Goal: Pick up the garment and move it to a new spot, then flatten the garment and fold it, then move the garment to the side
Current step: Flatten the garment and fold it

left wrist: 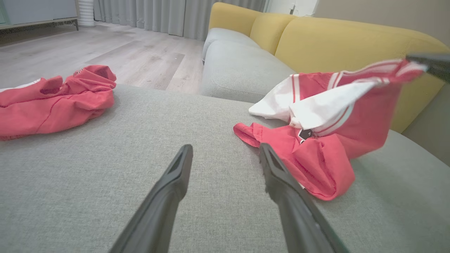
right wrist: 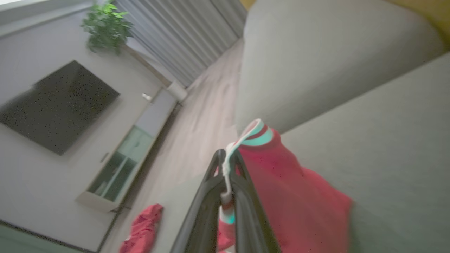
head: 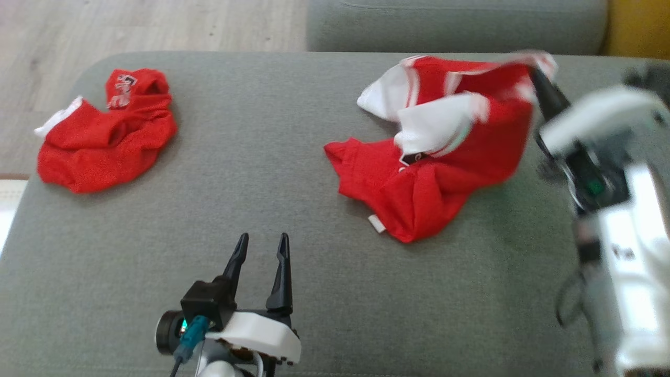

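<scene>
A red and white garment (head: 434, 157) lies crumpled on the grey cushion (head: 272, 173), its far right edge lifted off the surface. My right gripper (head: 534, 65) is shut on that raised white-trimmed edge; the right wrist view shows the hem pinched between the two fingers (right wrist: 226, 165), with the red cloth (right wrist: 281, 189) hanging below. In the left wrist view the garment (left wrist: 327, 123) is stretched up toward the right gripper (left wrist: 427, 65). My left gripper (head: 260, 246) stands open near the front of the cushion, left of the garment, holding nothing. Its fingers (left wrist: 175, 175) point over bare fabric.
A second red garment (head: 104, 139) lies bunched at the cushion's far left. Grey seat cushions (left wrist: 239, 66) and a yellow sofa back (left wrist: 334, 38) rise behind the work area. Wooden floor (head: 157, 26) lies beyond the left edge.
</scene>
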Tool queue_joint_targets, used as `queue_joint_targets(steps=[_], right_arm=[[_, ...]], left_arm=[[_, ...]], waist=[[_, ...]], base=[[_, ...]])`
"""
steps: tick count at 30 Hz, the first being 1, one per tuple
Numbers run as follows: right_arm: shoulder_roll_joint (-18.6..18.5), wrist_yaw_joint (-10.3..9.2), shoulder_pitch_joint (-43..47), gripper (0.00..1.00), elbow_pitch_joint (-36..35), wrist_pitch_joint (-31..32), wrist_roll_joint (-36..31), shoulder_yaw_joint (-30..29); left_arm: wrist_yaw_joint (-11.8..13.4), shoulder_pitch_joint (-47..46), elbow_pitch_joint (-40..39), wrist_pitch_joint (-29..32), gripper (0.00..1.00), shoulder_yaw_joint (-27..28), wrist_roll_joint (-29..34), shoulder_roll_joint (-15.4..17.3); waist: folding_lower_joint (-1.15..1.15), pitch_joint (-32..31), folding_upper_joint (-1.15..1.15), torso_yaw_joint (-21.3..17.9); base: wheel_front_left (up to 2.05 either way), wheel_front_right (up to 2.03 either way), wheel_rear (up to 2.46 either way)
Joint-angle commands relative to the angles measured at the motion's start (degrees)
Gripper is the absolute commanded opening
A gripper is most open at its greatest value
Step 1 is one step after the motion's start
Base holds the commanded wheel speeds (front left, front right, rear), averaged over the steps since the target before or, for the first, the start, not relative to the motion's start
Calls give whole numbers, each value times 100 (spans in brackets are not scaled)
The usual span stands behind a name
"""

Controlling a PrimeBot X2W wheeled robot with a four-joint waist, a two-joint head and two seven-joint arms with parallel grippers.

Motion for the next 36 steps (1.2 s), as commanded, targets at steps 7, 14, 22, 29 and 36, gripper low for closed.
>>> queue_joint_targets(steps=[7, 14, 22, 29, 36], right_arm=[[-55, 42, 882, 0, -1129, 1009, -1537, -1329], [-40, 42, 1454, 0, -1660, 1474, -3277, -2063], [-148, 42, 1498, 100, -1570, 1104, -4682, -2092], [-200, 42, 1494, 100, -1864, 151, -5177, -1405], [-181, 42, 1915, 100, -2576, -482, -4652, 495]], left_arm=[[-88, -186, -157, -70, 100, 319, 170, -15], [-159, -331, -112, -70, 100, 293, 213, -15], [-199, -415, -85, -70, 100, 278, 247, -15], [-201, -366, -92, -70, 100, 334, 267, -15], [-192, -370, -119, -70, 100, 345, 284, -15]], waist=[[0, 149, 0, -331], [0, 263, 0, -491], [0, 332, 0, -484], [0, 339, 0, -486], [0, 360, 0, -509]], base=[[0, 0, 0], [0, 0, 0], [0, 0, 0], [0, 0, 0], [0, 0, 0]])
